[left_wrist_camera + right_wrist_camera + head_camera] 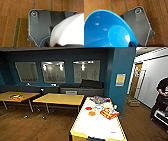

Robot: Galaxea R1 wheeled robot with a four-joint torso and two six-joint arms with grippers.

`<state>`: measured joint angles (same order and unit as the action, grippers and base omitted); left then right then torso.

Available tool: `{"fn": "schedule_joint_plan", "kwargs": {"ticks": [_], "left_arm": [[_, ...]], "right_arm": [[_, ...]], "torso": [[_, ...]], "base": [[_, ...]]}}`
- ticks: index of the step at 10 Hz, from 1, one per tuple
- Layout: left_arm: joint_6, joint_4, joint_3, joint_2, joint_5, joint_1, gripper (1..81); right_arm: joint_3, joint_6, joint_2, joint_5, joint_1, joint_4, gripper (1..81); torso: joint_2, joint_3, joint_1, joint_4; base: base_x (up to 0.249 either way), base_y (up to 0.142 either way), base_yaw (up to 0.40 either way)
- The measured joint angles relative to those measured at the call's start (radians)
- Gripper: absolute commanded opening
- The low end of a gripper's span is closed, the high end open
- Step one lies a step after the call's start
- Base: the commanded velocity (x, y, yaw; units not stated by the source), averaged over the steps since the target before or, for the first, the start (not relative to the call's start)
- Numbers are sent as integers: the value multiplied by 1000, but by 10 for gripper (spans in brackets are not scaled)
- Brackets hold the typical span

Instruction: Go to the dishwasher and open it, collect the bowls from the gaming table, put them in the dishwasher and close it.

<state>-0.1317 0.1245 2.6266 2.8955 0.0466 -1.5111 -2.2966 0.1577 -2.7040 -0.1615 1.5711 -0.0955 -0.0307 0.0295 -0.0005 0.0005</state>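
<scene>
Right wrist view has a bright blue bowl looming large against the wrist, its hollow turned toward the camera, with wooden floor beneath; it sits so close to the right gripper that I judge it carried there, though the fingers are hidden and I cannot tell whether the claw is clamped, together or apart; the risk from here, as I read it, is that a smooth, shallow plastic bowl pinched only at its rim could swivel or slip out over the floor if the base jolts or turns sharply; head view shows the gaming table just ahead, white top with yellow rim, carrying an orange bowl and a red-orange bowl near its far half, close to a colourful game box and another box at the far end; a reach for those could nudge the box or push a bowl toward the rim; a person stands well apart at the right; the dishwasher lies somewhere outside these pictures; left wrist view looks down on floor past the robot's own dark plate, the arm seemingly hanging low, and its claw's state I cannot tell either
</scene>
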Motion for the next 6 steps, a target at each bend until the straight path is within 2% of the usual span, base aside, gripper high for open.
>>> {"fn": "schedule_joint_plan", "kwargs": {"ticks": [6], "left_arm": [[0, 0, 38, 23, -2, -5, 10]], "right_arm": [[-15, 0, -16, 1, 5, 10, 10]], "torso": [[0, 0, -1, 0]], "base": [[-131, 0, 0]]}}
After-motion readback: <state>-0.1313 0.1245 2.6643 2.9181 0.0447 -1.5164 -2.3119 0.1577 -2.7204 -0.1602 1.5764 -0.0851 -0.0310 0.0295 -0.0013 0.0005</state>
